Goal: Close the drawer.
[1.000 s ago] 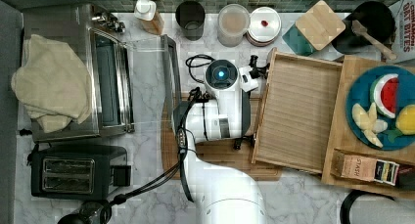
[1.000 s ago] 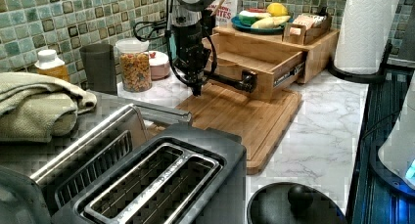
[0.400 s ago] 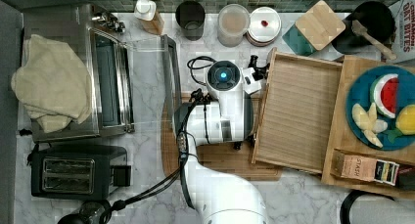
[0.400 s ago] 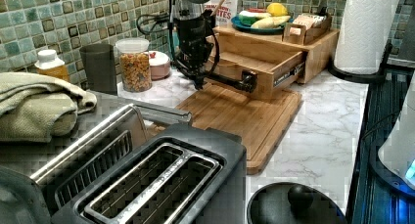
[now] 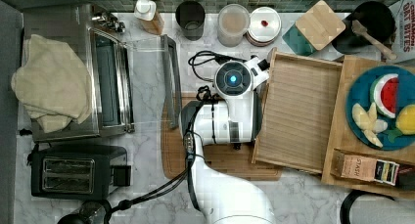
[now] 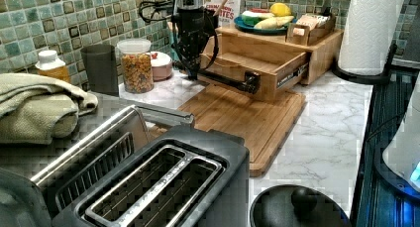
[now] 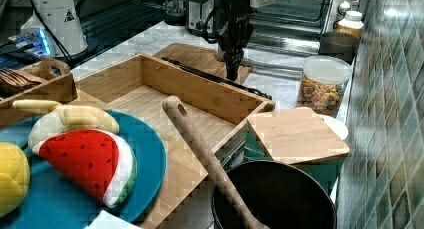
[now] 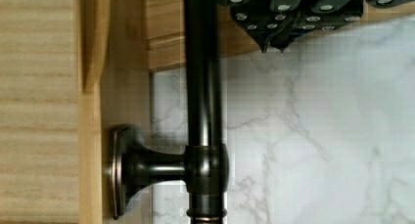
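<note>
With the tool (image 8: 274, 40) narrowed beside the dark metal handle bar (image 8: 203, 87), we push squarely so the wide light-wood drawer (image 5: 301, 111) slides straight without jamming.

Franka Panda arm: wrist vertical, gripper (image 7: 233, 71) pointing straight down.
White links reach over the counter's middle; black fingers (image 8: 274, 35) pressed together, holding nothing.

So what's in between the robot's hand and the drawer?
In the wrist view, the dark metal handle bar runs between the hand and the drawer front. The bar is fixed to the drawer, over white marble counter.
</note>
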Robot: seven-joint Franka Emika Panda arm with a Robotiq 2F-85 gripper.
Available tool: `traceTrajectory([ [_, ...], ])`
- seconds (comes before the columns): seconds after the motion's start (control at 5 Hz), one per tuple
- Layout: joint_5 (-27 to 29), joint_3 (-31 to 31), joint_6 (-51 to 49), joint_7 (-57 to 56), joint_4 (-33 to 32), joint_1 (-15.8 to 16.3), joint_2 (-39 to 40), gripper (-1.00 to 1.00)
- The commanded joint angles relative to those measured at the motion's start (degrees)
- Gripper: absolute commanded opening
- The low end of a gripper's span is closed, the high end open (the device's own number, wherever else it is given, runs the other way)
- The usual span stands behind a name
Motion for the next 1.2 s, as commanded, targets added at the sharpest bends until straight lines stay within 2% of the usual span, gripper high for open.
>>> traceTrajectory([
  [0.2,-3.4,-4.6,-5.1,-4.9,-3.0,-8.3,-4.2,-1.0],
  [0.4,-6.5,-8.3,-7.6,-7.7,-0.7,-8.8,-5.2,-1.0],
  [0.6,-8.5,-10.4,-0.7,-13.5,-2.1,-12.1,-4.2,-1.0],
  [0.8,-7.0,-11.0,1.6,-20.3,-0.4,-15.4,-1.3,-1.0],
  [1.0,-8.0,-13.6,-1.9,-19.9,1.6,-15.9,-0.4,-1.0],
  [1.2,-11.8,-17.8,-2.7,-20.8,3.3,-16.4,0.3,-1.0],
])
